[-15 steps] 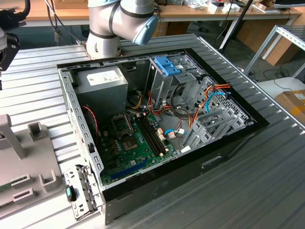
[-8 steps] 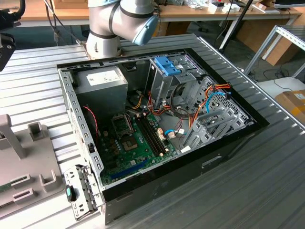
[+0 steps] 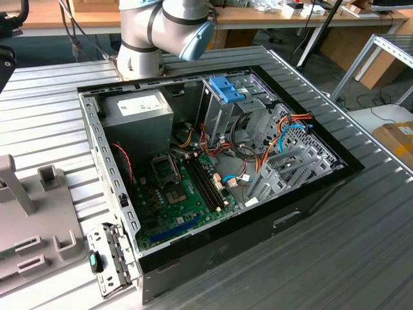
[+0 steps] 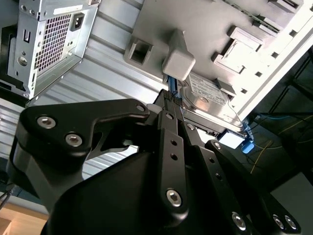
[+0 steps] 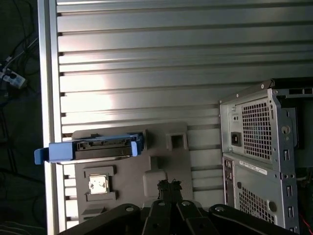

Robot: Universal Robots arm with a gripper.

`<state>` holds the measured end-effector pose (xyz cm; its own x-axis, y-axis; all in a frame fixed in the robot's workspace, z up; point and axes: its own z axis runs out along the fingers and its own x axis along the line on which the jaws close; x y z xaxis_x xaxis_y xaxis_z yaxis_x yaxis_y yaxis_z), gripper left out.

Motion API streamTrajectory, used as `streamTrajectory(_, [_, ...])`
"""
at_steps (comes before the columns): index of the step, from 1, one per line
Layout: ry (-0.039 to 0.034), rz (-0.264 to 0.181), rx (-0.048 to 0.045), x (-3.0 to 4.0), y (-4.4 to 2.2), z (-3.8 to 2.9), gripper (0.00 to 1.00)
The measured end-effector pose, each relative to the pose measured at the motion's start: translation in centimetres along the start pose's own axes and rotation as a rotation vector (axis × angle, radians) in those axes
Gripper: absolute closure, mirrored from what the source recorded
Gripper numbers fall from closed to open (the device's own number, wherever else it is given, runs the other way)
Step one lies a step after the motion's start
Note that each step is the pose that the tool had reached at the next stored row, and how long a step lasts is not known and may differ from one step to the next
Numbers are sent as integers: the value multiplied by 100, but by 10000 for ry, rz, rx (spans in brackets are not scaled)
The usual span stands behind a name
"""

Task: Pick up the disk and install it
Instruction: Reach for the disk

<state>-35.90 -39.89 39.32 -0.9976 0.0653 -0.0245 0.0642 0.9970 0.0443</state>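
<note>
Disk point(image 5: 102, 148) seemingly edge-up on fixture point(image 5: 128, 188)

The computer case point(image 3: 303, 213) lies open on the tabletop point(image 3: 361, 258), with the arm's base point(image 3: 139, 45) behind it. Inside, the power-supply box point(image 3: 139, 106) sits in the far corner at the exterior view's left, the motherboard point(image 3: 181, 194) lies on the floor before it, and the drive cage point(image 3: 226, 103) stands to the box's right. A fixture plate point(image 3: 26, 239) lies left of the case. In the first wrist view the disk point(image 5: 98, 148) rests on that plate (at the edge away from the case), with the end effector point(image 5: 168, 188) above the plate, apart from the disk.
</note>
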Motion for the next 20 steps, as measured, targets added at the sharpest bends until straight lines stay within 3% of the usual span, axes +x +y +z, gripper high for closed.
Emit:
streamTrajectory(7, [0, 0, 0, 104, -7, -3, 89])
streamTrajectory(10, [0, -1, 0, 202, -13, -5, 89])
streamTrajectory(12, [-1, 0, -1, 328, -21, -8, 89])
streamTrajectory(20, [0, 1, 0, 493, -32, -12, 89])
